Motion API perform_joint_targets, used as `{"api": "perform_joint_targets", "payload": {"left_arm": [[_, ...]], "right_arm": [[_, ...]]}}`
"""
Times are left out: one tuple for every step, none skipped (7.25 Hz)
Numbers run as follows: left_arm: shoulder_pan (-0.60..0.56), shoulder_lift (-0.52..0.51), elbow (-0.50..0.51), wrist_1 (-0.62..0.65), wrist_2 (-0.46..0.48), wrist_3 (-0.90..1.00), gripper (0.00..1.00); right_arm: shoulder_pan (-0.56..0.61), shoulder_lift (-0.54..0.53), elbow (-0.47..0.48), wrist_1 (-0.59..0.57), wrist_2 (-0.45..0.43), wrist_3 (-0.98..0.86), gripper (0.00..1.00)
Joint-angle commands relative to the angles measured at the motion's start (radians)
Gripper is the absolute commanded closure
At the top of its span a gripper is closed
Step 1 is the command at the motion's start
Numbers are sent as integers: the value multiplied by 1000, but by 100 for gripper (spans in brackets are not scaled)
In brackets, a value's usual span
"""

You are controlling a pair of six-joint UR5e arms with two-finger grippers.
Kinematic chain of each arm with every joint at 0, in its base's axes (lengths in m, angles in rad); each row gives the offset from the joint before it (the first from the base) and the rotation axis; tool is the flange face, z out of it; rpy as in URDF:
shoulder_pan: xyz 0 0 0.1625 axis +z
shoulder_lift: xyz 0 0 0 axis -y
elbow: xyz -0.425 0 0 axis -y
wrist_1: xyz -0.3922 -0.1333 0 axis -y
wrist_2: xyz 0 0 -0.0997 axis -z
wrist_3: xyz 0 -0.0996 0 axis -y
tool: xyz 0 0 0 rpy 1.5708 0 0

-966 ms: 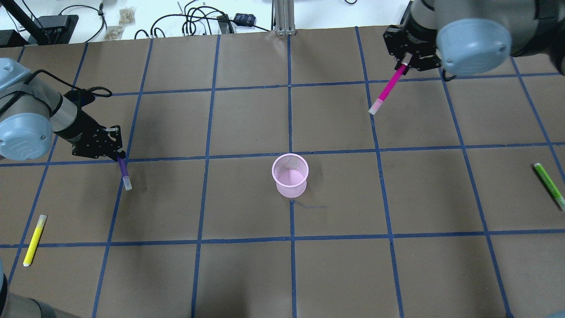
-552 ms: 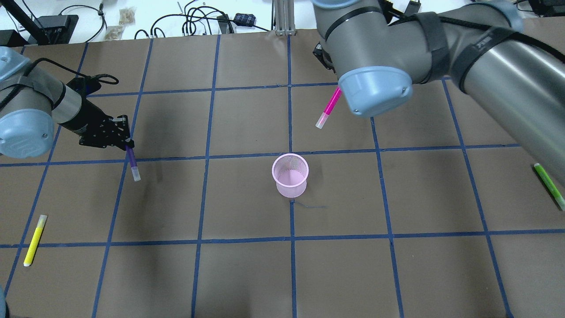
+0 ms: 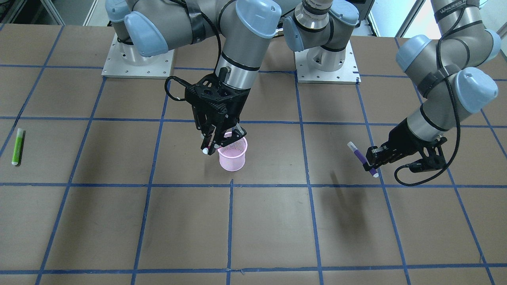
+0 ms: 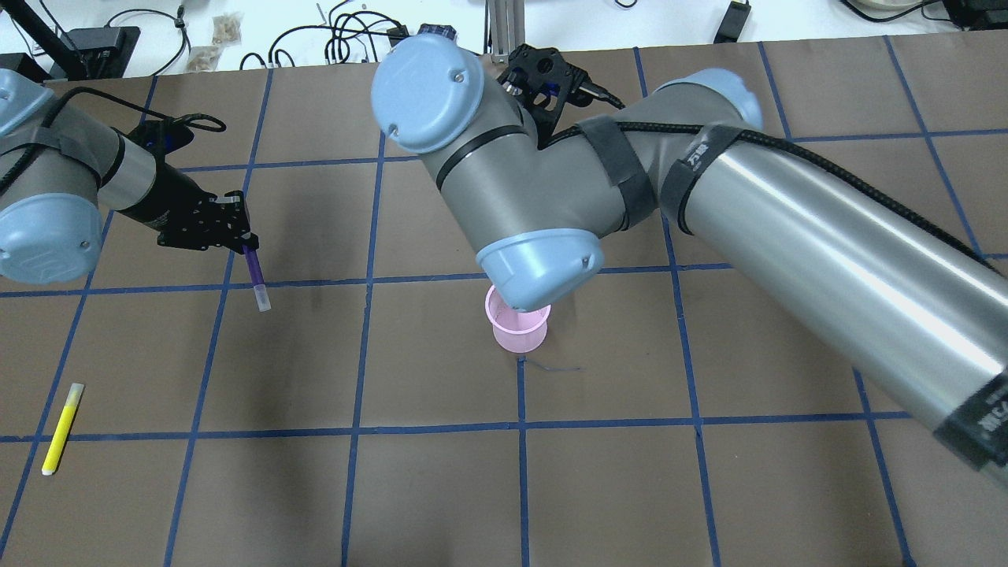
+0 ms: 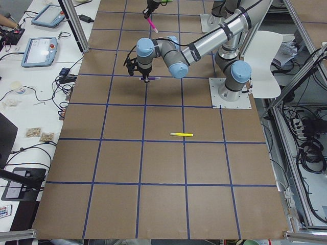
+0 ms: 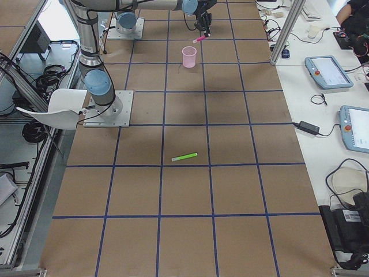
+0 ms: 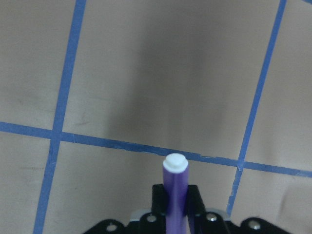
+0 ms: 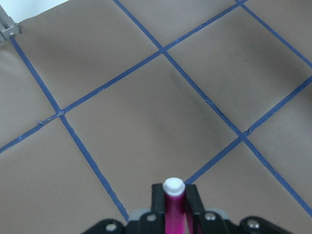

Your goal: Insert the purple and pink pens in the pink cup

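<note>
The right gripper [image 3: 214,143] pinches the pink pen [image 8: 174,207] close by the rim of the pink cup [image 3: 233,159], whose far side the arm's elbow hides from overhead. The left gripper [image 3: 371,160] clamps the purple pen [image 3: 357,154] well apart from the cup. A yellow pen [image 4: 61,429] and a green pen [image 3: 16,146] lie well in from the table's ends.

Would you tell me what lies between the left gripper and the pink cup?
In the overhead view, only bare brown paper crossed by blue tape separates the left gripper from the pink cup.
</note>
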Motion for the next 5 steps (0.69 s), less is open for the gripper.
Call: {"api": "perform_joint_targets", "payload": {"left_arm": [[-26, 18, 0, 0, -2, -9, 100], [-26, 27, 0, 0, 1, -12, 100], [-27, 37, -2, 0, 1, -14, 100], [-32, 52, -3, -3, 1, -14, 100], [-46, 60, -3, -5, 1, -14, 100]], "right_arm": [[50, 47, 58, -88, -115, 44, 100], [61, 51, 75, -112, -121, 53, 100], [69, 54, 88, -116, -121, 90, 100], [86, 58, 101, -118, -123, 134, 100], [107, 64, 117, -119, -147, 137, 100]]}}
